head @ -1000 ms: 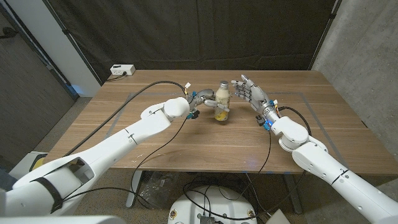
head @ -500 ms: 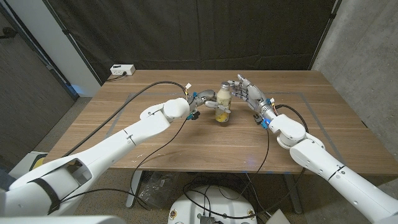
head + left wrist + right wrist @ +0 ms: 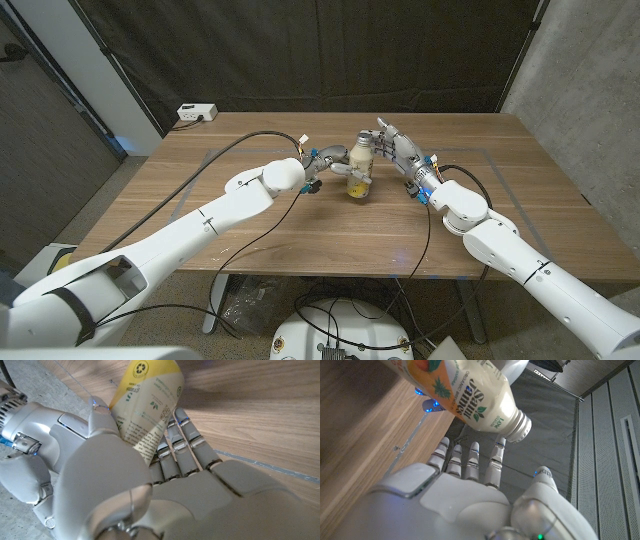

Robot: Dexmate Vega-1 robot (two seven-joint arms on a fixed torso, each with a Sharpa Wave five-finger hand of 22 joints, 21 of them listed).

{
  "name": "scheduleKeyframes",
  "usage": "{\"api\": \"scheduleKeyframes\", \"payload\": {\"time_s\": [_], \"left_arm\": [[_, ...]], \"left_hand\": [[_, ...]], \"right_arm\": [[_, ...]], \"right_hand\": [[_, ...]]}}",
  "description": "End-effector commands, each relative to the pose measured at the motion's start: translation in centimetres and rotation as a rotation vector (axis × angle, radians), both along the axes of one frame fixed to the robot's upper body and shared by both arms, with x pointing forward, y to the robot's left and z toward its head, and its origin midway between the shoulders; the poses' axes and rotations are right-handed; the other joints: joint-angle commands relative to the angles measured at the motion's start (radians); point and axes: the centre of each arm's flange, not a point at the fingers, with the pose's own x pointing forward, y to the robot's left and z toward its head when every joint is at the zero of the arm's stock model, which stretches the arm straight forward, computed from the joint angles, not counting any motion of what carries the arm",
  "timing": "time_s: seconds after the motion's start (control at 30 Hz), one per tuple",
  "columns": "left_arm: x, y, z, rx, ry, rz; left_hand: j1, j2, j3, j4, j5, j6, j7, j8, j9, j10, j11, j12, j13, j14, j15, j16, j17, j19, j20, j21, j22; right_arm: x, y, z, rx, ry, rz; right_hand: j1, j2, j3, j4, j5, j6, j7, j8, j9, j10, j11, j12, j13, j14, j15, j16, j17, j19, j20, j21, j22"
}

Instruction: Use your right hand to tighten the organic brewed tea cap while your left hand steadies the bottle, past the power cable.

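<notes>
Bottle (image 3: 359,164) stands gripped by left hand (image 3: 326,162), right hand (image 3: 394,146) just beside.

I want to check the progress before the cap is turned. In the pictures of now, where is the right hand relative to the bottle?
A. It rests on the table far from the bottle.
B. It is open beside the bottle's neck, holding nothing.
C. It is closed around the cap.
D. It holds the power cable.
B: the right hand has its fingers spread next to the bottle, whose cap is not enclosed, while the left hand grips the bottle.
</notes>
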Motion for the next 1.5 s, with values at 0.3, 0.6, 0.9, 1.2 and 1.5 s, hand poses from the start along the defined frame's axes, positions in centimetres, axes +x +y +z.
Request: {"api": "scheduleKeyframes", "payload": {"time_s": [0.3,0.6,0.9,1.2,1.5], "left_arm": [[0.3,0.0,-0.3,-0.001,0.018,0.01],[0.3,0.1,-0.4,-0.019,0.018,0.019],[0.2,0.2,-0.3,-0.033,0.013,0.022],[0.2,0.1,-0.2,-0.05,0.009,0.018],[0.1,-0.1,0.0,-0.074,-0.007,0.014]], "left_hand": [[0.05,0.039,0.175,0.156,0.0,0.053,0.048,-0.003,0.004,-0.002,-0.002,0.005,0.005,0.014,-0.02,0.001,0.001,-0.003,0.002,-0.005,0.003],[0.049,0.04,0.18,0.157,0.0,0.052,0.048,-0.005,0.005,-0.002,0.001,0.005,0.005,0.016,-0.016,0.002,0.002,-0.003,0.003,-0.006,0.003],[0.048,0.04,0.183,0.158,0.0,0.053,0.05,-0.005,0.005,-0.002,0.0,0.005,0.005,0.015,-0.016,0.002,0.002,-0.002,0.003,-0.006,0.003],[0.045,0.039,0.186,0.16,-0.001,0.055,0.05,-0.006,0.005,-0.001,-0.001,0.005,0.005,0.018,-0.017,0.003,0.002,0.0,0.003,-0.005,0.003],[0.051,0.041,0.196,0.156,0.001,0.055,0.051,-0.007,0.005,0.001,0.001,0.006,0.005,0.022,-0.025,0.005,0.002,0.002,0.002,-0.005,0.003]], "right_arm": [[-0.2,-0.1,-0.2,0.006,0.003,-0.004],[-0.4,-0.4,-0.4,0.011,0.009,-0.016],[-0.6,-0.7,-0.4,0.013,0.01,-0.026],[-0.9,-1.2,-0.5,0.025,0.009,-0.039],[-1.3,-1.5,-0.5,0.031,0.001,-0.046]], "right_hand": [[0.014,0.008,0.007,0.0,-0.001,0.05,-0.01,0.022,0.006,0.003,-0.009,0.005,0.001,-0.002,-0.007,0.008,0.001,-0.001,0.004,-0.004,0.003],[0.033,0.018,0.017,-0.007,-0.004,0.202,-0.012,0.081,0.019,0.059,-0.022,0.027,0.0,0.02,-0.015,0.014,0.0,0.008,0.004,-0.002,0.003],[0.037,0.011,0.016,-0.009,-0.004,0.303,-0.002,0.119,0.026,0.116,-0.032,0.045,-0.002,0.054,-0.022,0.019,0.0,0.025,0.004,0.003,0.004],[0.039,0.01,0.016,-0.009,-0.003,0.336,0.0,0.131,0.029,0.139,-0.037,0.051,-0.002,0.07,-0.026,0.02,0.0,0.033,0.004,0.005,0.004],[0.039,0.01,0.017,-0.009,-0.003,0.341,0.002,0.132,0.03,0.143,-0.035,0.05,-0.003,0.078,-0.027,0.02,0.0,0.041,0.004,0.008,0.005]]}}
